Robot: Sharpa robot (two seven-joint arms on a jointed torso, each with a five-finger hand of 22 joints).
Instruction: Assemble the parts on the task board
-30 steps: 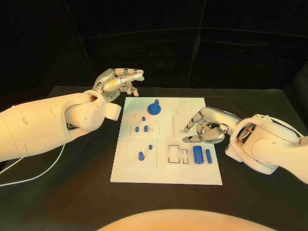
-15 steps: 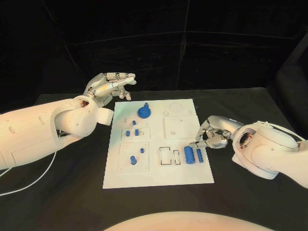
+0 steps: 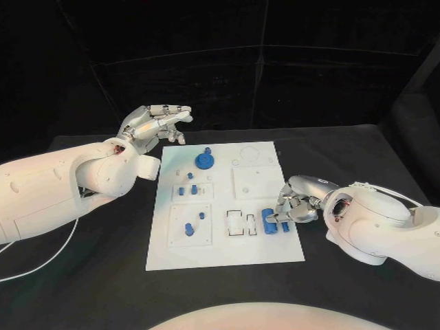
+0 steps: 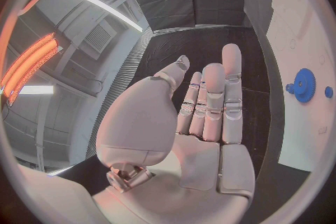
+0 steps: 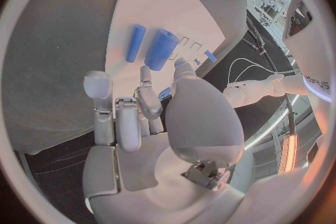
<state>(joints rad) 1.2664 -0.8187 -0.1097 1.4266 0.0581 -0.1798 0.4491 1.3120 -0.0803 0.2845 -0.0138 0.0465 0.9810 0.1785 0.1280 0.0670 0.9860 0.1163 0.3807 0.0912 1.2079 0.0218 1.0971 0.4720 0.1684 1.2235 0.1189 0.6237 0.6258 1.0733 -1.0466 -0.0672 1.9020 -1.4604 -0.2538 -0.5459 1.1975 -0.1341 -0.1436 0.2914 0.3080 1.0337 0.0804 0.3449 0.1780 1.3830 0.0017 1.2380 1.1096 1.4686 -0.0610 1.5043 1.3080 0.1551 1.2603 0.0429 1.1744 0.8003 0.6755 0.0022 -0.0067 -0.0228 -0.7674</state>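
Movement since a moment ago belongs to the right hand (image 3: 291, 206): it has slid down the board's right edge and now hovers over the two blue cylinders (image 3: 269, 221), fingers apart and holding nothing. That suggests a grasp of a cylinder comes next. The left hand (image 3: 159, 124) stays raised beyond the white board (image 3: 225, 251), fingers loosely apart, empty. The blue gear (image 3: 205, 160) and small blue pegs (image 3: 186, 190) lie unmoved on the board, which rests on the black tabletop (image 3: 101, 289).
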